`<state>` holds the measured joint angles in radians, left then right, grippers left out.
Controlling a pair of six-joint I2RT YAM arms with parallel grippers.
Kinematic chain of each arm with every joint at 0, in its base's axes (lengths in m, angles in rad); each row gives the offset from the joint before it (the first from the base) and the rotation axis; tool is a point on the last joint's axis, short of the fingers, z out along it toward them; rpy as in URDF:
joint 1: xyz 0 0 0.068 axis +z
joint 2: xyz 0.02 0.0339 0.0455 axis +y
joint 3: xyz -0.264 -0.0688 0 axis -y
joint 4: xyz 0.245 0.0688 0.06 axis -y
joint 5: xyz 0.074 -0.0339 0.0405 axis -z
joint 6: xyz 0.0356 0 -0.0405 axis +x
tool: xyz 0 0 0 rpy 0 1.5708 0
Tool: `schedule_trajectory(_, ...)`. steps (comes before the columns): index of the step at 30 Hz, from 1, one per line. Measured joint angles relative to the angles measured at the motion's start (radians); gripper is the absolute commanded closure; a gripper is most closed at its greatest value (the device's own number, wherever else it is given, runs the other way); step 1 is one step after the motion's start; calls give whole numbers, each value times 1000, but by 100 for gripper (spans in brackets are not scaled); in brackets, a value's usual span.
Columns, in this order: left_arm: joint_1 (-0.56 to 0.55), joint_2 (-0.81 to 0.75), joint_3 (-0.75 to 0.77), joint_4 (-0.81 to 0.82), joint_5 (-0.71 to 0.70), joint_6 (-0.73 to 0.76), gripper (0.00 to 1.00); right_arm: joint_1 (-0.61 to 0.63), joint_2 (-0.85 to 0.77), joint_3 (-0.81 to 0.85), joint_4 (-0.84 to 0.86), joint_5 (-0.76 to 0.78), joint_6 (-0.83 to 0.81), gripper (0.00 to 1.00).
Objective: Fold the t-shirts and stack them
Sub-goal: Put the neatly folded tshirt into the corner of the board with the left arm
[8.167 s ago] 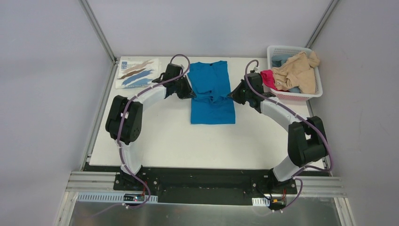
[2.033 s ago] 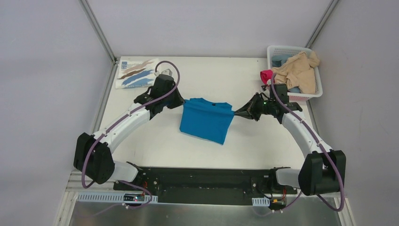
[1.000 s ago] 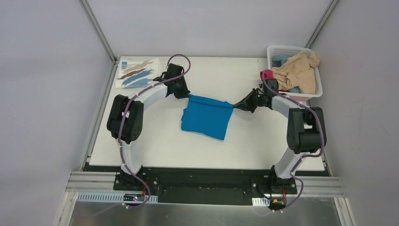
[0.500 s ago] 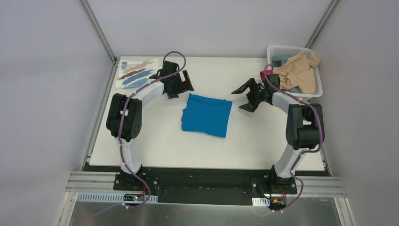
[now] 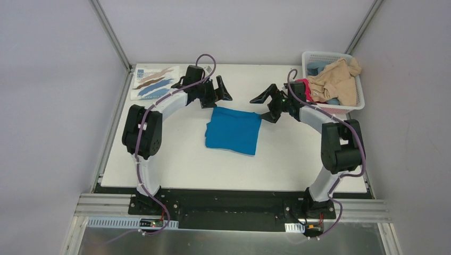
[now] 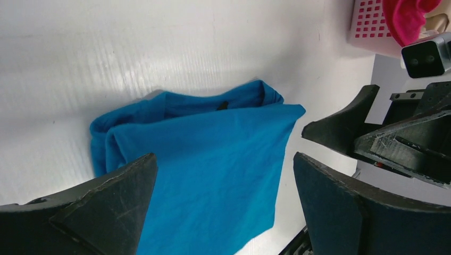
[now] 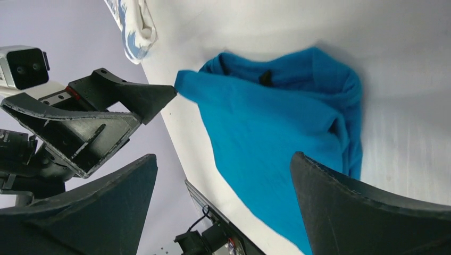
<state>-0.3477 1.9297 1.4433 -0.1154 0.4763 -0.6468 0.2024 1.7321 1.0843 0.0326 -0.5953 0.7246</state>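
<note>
"Judging from above, which step is in hand?" Ana asks.

"The fold of the blue t-shirt looks about finished," says Ben. "It lies as a rough rectangle in the middle of the worktop, layers doubled over, its collar toward the far side. The left gripper and the right gripper hover near its far corners, one on each side. Both have their fingers spread wide, with nothing between them."

"So what comes next?"

"Stacking, I'd guess. The white printed t-shirt lies folded at the far left corner, well apart from the blue one. Carrying the blue one there calls for a pinch through all its layers at two corners, or the fold may drop open. Its left edge looks a bit uneven, so tidying first could help. After that, the basket at the far right holds more: a beige t-shirt heaped on top, a pink t-shirt spilling over the rim, and a pale-blue cloth underneath."

"Any writing to read?"

"Little. The printed shirt shows brown and blue brushstrokes, with what may be small lettering near one edge, too small to make out. Both wrist views show a small dark tag inside the collar, but no words I can read."
</note>
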Motion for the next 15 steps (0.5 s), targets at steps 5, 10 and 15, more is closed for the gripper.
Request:
schedule_trajectory(5,1,124,68,17,29,-1,1,0,126,55,58,15,27,1)
schedule_trajectory(10,2,220,109,14,18,-16,1,0,235,99,85,37,37,1)
schedule_trajectory(15,3,245,142,15,11,-24,1,0,269,124,107,38,50,1)
